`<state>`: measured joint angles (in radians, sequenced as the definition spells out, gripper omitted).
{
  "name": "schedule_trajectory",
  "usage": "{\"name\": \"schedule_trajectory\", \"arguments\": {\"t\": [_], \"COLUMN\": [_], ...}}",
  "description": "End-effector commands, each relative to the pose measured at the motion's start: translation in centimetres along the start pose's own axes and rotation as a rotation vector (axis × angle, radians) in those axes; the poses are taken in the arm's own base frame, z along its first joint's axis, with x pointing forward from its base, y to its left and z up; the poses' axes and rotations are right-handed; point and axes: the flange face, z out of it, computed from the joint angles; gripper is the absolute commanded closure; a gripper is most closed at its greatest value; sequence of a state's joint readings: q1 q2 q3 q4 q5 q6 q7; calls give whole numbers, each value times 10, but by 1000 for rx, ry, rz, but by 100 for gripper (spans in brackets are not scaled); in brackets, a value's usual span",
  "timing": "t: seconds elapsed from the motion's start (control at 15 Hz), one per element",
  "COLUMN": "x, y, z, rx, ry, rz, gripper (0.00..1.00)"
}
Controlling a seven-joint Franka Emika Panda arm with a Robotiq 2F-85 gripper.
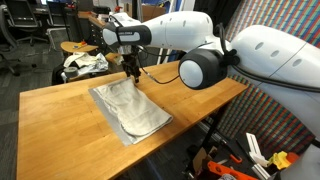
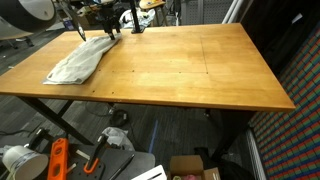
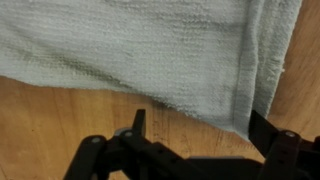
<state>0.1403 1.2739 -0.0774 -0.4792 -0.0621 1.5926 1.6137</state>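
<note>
A grey folded towel (image 1: pixel 130 108) lies flat on the wooden table (image 1: pixel 60 120); it also shows in an exterior view (image 2: pixel 80 60) and fills the top of the wrist view (image 3: pixel 150 50). My gripper (image 1: pixel 131 70) hangs just above the towel's far corner, also seen in an exterior view (image 2: pixel 111 28). In the wrist view the gripper (image 3: pixel 200 128) has its two fingers spread apart over bare wood at the towel's hemmed edge. Nothing is between the fingers.
A chair with crumpled cloth (image 1: pixel 85 64) stands behind the table. Tools and orange objects (image 2: pixel 60 158) lie on a dark grey surface beside the table, with a cardboard box (image 2: pixel 195 170) near them. A patterned screen (image 1: pixel 285 110) stands beside the table.
</note>
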Motion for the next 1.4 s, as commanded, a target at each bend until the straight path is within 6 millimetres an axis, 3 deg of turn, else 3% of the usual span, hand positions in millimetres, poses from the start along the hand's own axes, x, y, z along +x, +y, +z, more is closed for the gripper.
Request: {"name": "schedule_trajectory", "arguments": {"t": [0.0,0.47,0.73,1.0,1.33], "x": [-1,-1,-1,-25,-74], "y": [0,-6,-4,7,17], "z": [-20,-41,-65,-76,-52], "rx": [47,119,165,119,27], "ry": [-62,-83,-113,-101,-105], "rz": [-40,-24,-159,-390,-648], "gripper": [0,0,0,0,0]}}
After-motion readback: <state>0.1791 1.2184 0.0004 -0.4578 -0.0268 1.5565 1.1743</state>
